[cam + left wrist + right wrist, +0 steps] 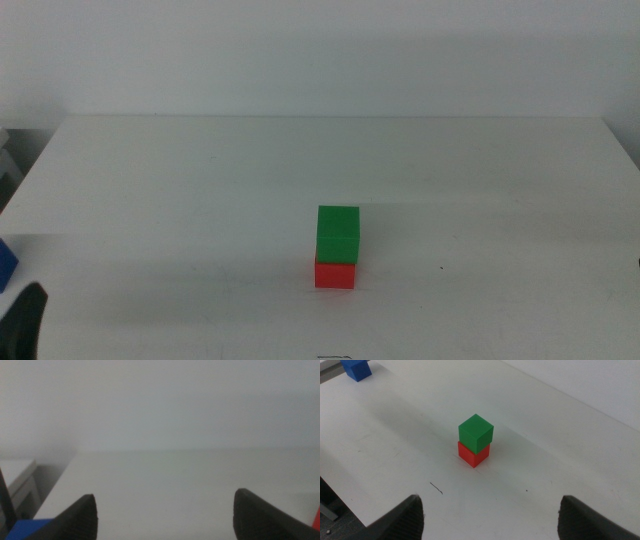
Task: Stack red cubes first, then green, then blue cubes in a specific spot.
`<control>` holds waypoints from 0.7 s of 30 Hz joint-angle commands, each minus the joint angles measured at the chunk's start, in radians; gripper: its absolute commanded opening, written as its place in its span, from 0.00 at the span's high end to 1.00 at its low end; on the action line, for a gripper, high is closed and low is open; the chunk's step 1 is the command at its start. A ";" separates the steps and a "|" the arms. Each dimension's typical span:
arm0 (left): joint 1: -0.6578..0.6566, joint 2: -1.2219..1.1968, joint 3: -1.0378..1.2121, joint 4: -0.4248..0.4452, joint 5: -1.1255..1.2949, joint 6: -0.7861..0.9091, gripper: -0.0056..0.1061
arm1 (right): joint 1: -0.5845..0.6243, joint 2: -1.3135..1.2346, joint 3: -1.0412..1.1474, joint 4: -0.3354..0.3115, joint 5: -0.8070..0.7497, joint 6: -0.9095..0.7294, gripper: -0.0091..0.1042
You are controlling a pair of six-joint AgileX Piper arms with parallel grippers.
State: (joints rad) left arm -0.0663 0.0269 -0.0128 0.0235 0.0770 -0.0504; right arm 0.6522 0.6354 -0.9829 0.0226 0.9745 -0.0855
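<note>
Two cubes are stacked on my bench [480, 170]: green cube [338, 234] on red cube [335, 274]. Blue cube [6, 263] sits far left. Both my hands, left hand [165, 515] and right hand [492, 515], are wide open, holding nothing.

The light is bright, even and diffuse in all three views, and the plain white tabletop [480, 180] looks almost washed out, without hard glare. In the middle view a soft grey shadow band crosses the table at about 9 o'clock from the matte bright-green cube [338, 235]. The left wrist view is hazy and low in contrast; its dark jaws are blurred. The right wrist view is sharper, with the small matte bright-red cube [473, 456] clear.
</note>
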 commanded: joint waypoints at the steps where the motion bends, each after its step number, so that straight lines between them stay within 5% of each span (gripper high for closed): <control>1: 0.000 0.113 -0.121 -0.011 -0.017 -0.018 0.12 | -0.005 0.003 -0.024 -0.009 -0.071 -0.014 0.20; 12: -0.002 0.695 -0.688 -0.023 0.727 -0.018 0.12 | -0.005 0.003 -0.024 -0.009 -0.071 -0.014 0.20; 21: -0.002 0.898 -0.775 -0.035 0.777 -0.061 0.12 | -0.005 0.003 -0.024 -0.009 -0.072 -0.014 0.20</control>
State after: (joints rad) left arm -0.0663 0.9108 -0.7496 0.0000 0.8945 -0.0803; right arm 0.6522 0.6354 -0.9829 0.0223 0.9745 -0.0855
